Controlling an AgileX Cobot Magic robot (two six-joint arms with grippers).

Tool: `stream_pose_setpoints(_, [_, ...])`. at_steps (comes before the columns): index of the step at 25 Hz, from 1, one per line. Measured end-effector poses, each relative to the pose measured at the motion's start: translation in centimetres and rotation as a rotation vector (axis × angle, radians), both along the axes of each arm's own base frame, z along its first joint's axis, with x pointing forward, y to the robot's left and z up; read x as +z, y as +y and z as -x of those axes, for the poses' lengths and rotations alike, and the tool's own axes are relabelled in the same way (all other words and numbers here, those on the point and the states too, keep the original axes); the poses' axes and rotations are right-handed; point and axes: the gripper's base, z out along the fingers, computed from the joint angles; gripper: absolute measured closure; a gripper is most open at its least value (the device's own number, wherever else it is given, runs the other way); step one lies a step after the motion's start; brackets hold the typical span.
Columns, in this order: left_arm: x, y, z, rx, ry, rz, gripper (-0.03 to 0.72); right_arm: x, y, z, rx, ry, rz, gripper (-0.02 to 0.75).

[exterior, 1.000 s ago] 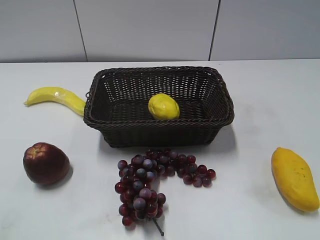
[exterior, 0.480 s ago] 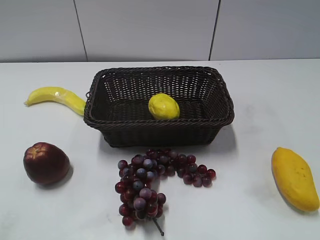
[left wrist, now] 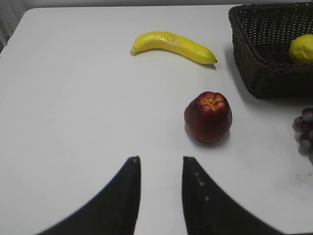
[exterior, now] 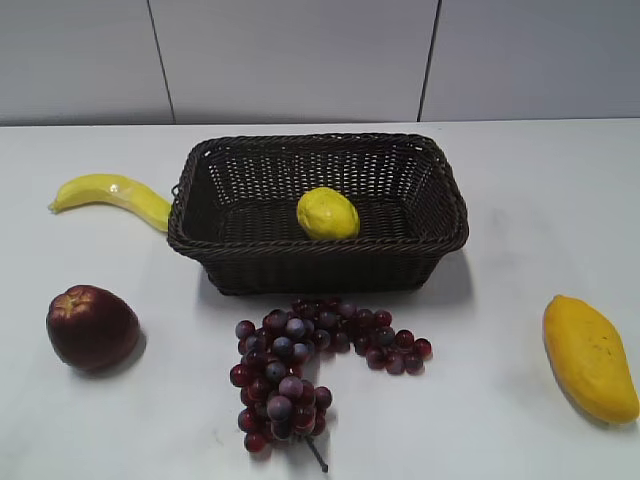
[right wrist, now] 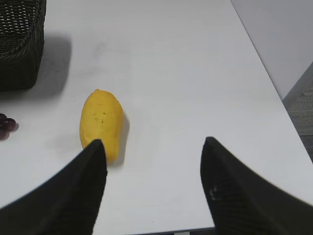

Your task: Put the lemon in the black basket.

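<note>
The lemon (exterior: 327, 213) is small, round and bright yellow. It lies inside the black basket (exterior: 205, 170), a large dark woven basket at the middle back of the table. The left wrist view shows the lemon (left wrist: 301, 48) in the basket (left wrist: 254, 54) at the top right. The right wrist view shows only a corner of the basket (right wrist: 19, 44). My left gripper (left wrist: 160, 159) is open and empty above bare table. My right gripper (right wrist: 154, 142) is wide open and empty near the table's right front corner. Neither gripper shows in the exterior view.
A banana (exterior: 112, 194) lies left of the basket. A dark red apple (exterior: 90, 326) sits front left. A bunch of purple grapes (exterior: 305, 365) lies in front of the basket. A mango (exterior: 588, 355) lies front right, next to my right gripper's left finger (right wrist: 100, 122).
</note>
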Motion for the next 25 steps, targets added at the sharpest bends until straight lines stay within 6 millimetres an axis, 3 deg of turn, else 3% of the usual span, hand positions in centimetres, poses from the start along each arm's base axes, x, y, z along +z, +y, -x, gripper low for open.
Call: stream_pose_setpoints(25, [0.00, 0.00, 0.00, 0.000, 0.000, -0.001, 0.456, 0.00, 0.00, 0.00, 0.000, 0.000, 0.000, 0.234])
